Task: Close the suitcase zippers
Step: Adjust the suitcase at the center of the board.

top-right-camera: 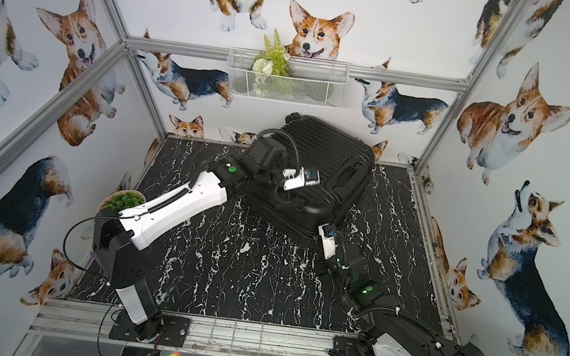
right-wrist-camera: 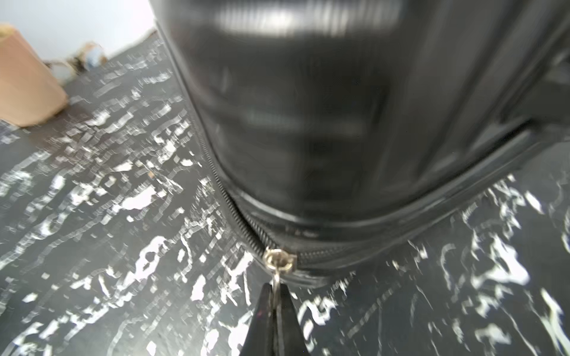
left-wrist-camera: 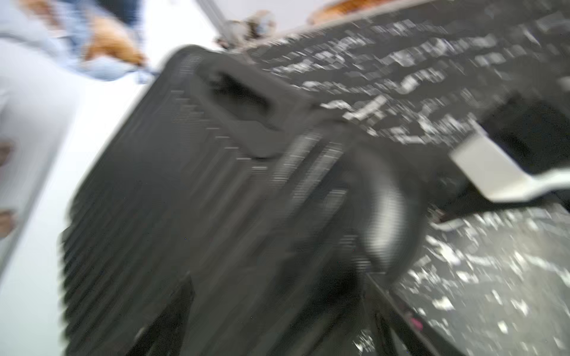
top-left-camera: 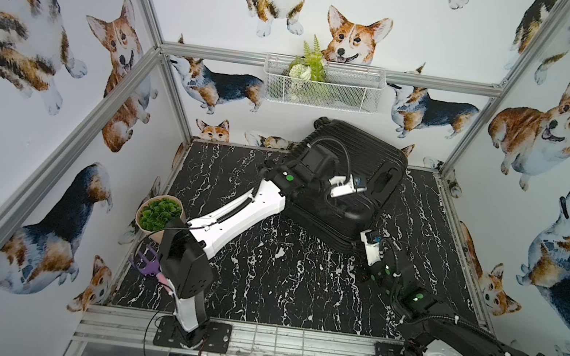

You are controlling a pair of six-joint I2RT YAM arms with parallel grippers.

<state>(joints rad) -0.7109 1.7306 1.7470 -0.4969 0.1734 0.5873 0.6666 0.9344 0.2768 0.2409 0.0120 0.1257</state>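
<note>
The black ribbed suitcase [top-left-camera: 367,153] [top-right-camera: 327,143] lies flat at the back of the table, turned at an angle. My left arm reaches over its lid, and the left gripper [top-left-camera: 338,210] [left-wrist-camera: 263,286] sits open on the shell [left-wrist-camera: 154,200], near the moulded handle [left-wrist-camera: 237,95]; that view is blurred. My right gripper [top-left-camera: 367,234] [top-right-camera: 325,229] [right-wrist-camera: 274,289] is at the near right corner, low on the table. It is shut on the silver zipper pull [right-wrist-camera: 276,280], which hangs from the slider [right-wrist-camera: 279,260]. The zipper track [right-wrist-camera: 216,175] runs round the rim of the suitcase [right-wrist-camera: 308,123].
A potted green plant in brown paper [top-left-camera: 160,214] [right-wrist-camera: 27,86] stands at the table's left edge, with a purple tool [top-left-camera: 148,263] nearer the front. A white wire basket [top-left-camera: 322,83] hangs on the back wall. Metal frame posts bound the black marbled table [top-left-camera: 260,278].
</note>
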